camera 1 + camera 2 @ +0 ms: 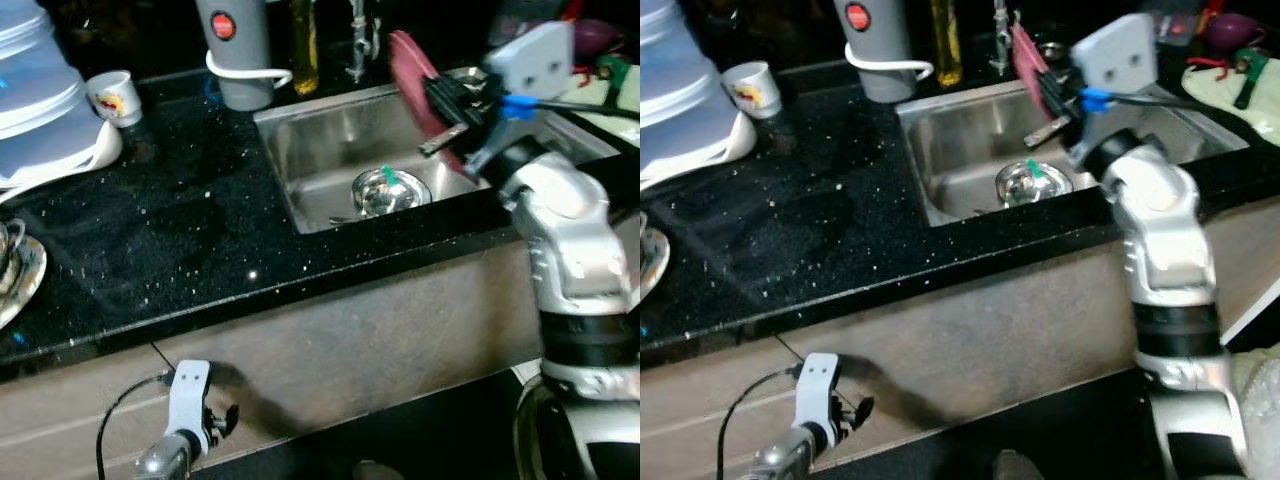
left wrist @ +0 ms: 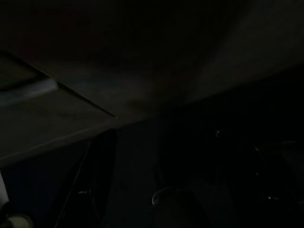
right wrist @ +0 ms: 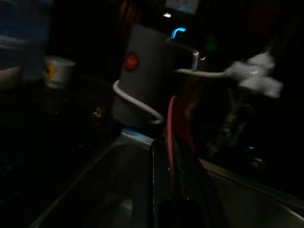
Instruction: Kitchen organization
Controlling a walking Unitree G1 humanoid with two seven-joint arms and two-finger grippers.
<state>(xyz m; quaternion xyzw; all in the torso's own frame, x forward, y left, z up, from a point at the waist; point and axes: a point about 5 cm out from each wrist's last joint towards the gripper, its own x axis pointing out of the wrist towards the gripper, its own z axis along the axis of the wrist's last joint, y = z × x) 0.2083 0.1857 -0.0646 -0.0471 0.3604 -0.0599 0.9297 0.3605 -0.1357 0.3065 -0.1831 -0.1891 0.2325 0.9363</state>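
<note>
My right gripper (image 1: 447, 103) is shut on a dark red plate (image 1: 412, 82), held on edge and tilted above the right side of the steel sink (image 1: 283, 140). In the right wrist view the plate's red rim (image 3: 172, 137) runs between the black fingers (image 3: 159, 190). A steel bowl (image 1: 391, 191) with something green in it lies on the sink floor, below and left of the plate, with a spoon (image 1: 345, 219) beside it. My left gripper (image 1: 218, 420) hangs idle low in front of the counter face.
On the black speckled counter (image 1: 180, 230) stand a grey jug (image 1: 241, 52), a white cup (image 1: 115, 97), a large pale water container (image 1: 40, 100) and a plate (image 1: 18, 275) at the left edge. A yellow bottle (image 1: 305, 45) and tap (image 1: 358, 40) stand behind the sink. A pale board (image 1: 1230, 85) lies right.
</note>
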